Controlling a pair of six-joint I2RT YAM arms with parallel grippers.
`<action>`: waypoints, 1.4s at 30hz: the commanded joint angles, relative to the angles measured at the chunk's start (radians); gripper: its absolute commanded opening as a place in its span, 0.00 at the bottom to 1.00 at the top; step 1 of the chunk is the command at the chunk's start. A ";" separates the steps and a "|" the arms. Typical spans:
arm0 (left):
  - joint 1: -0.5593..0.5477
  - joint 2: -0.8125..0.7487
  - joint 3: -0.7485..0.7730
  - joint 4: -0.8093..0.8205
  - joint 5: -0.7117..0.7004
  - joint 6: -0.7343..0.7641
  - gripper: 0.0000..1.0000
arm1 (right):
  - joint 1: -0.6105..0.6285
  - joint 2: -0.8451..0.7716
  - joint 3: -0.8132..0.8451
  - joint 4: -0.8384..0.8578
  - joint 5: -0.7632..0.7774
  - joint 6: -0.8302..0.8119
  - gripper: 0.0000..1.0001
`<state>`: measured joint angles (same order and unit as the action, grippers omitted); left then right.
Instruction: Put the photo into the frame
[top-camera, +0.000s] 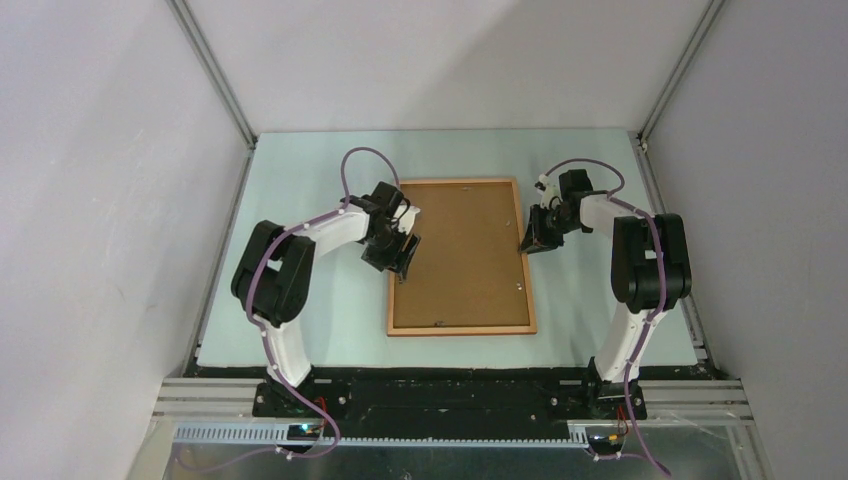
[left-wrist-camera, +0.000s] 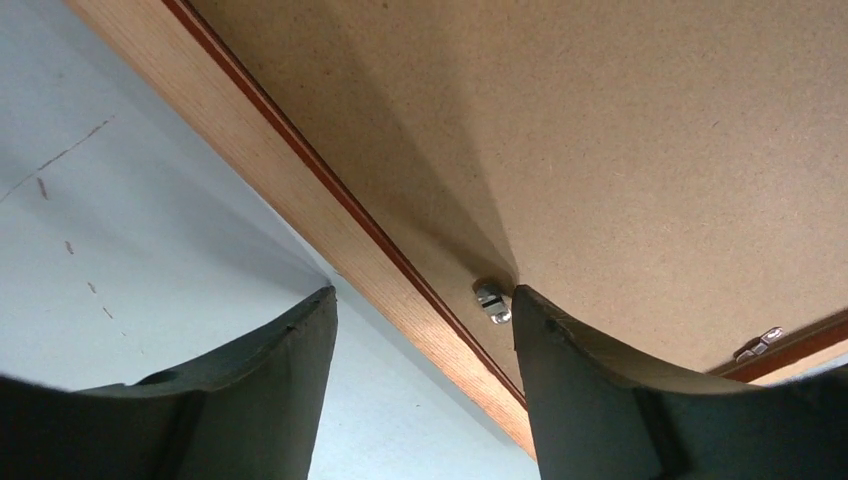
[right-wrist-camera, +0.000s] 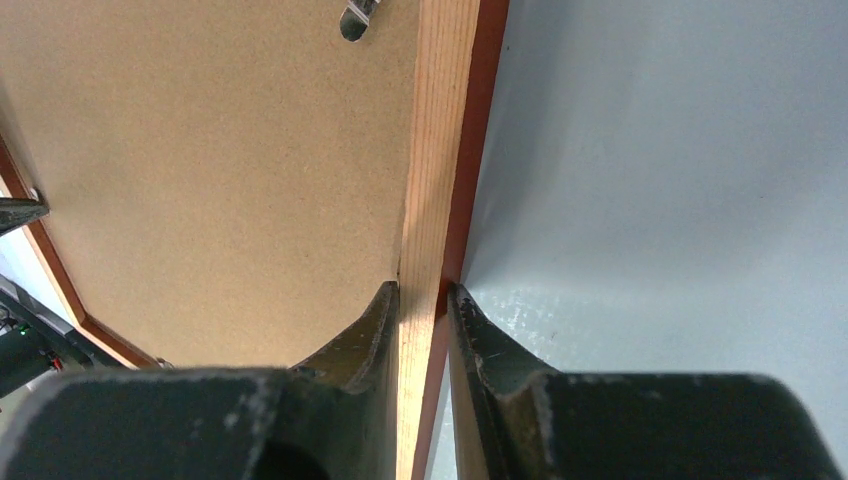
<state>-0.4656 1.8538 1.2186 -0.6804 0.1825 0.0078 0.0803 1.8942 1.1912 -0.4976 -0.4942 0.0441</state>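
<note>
Face-down frame (top-camera: 460, 329) with the backing board (top-camera: 460, 250) in it: right gripper (right-wrist-camera: 422, 295) pinches its right rail to steady it, left gripper (left-wrist-camera: 425, 310) gapes astride its left rail, apparently for the metal tab (left-wrist-camera: 490, 300); photo out of sight.

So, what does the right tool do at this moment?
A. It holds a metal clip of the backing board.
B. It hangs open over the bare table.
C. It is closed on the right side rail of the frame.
C: in the right wrist view the right tool pinches the wooden side rail of the frame from both sides.
</note>
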 joint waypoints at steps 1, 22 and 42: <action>-0.010 0.016 0.006 0.031 -0.039 0.000 0.67 | -0.008 0.006 -0.003 -0.036 -0.064 -0.012 0.00; -0.025 -0.044 -0.051 0.027 -0.069 0.069 0.47 | -0.025 0.009 -0.004 -0.036 -0.080 -0.013 0.00; -0.056 -0.109 -0.095 -0.028 -0.030 0.169 0.56 | -0.030 0.002 -0.004 -0.036 -0.071 -0.017 0.00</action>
<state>-0.5053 1.7958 1.1492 -0.6441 0.1574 0.1238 0.0574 1.9022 1.1912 -0.5201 -0.5365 0.0437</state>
